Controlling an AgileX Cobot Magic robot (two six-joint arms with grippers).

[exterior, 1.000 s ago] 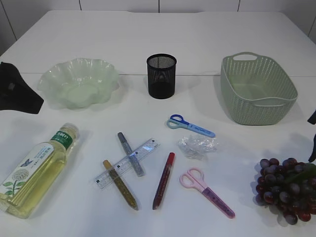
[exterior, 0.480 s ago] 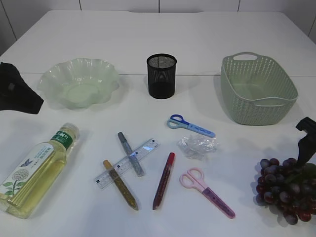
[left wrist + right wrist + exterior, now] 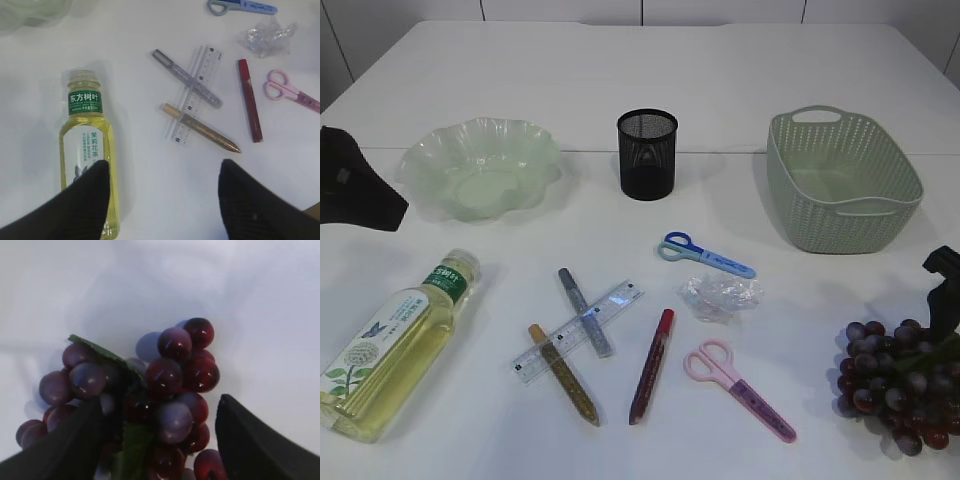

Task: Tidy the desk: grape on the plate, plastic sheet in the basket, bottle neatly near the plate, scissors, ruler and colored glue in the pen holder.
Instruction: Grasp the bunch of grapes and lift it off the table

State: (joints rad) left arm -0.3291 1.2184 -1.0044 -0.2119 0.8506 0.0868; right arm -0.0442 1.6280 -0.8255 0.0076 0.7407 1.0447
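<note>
Over the grape bunch (image 3: pixel 150 400) at the table's (image 3: pixel 620 80) front right, the right gripper (image 3: pixel 157 440) hangs with its jaws spread wide to either side of the fruit, nothing held. At the far left the left gripper (image 3: pixel 162 200) is likewise wide and empty, one finger (image 3: pixel 75 210) above the lying bottle's (image 3: pixel 395 345) lower end. Between them lie the ruler (image 3: pixel 578 331) crossed by grey (image 3: pixel 584 311) and gold (image 3: pixel 563 373) glue pens, a red glue pen (image 3: pixel 652 365), pink scissors (image 3: pixel 738 389), blue scissors (image 3: pixel 704 254) and the crumpled plastic sheet (image 3: pixel 720 295); behind stand the plate (image 3: pixel 480 166), pen holder (image 3: pixel 647 153) and basket (image 3: pixel 840 180).
</note>
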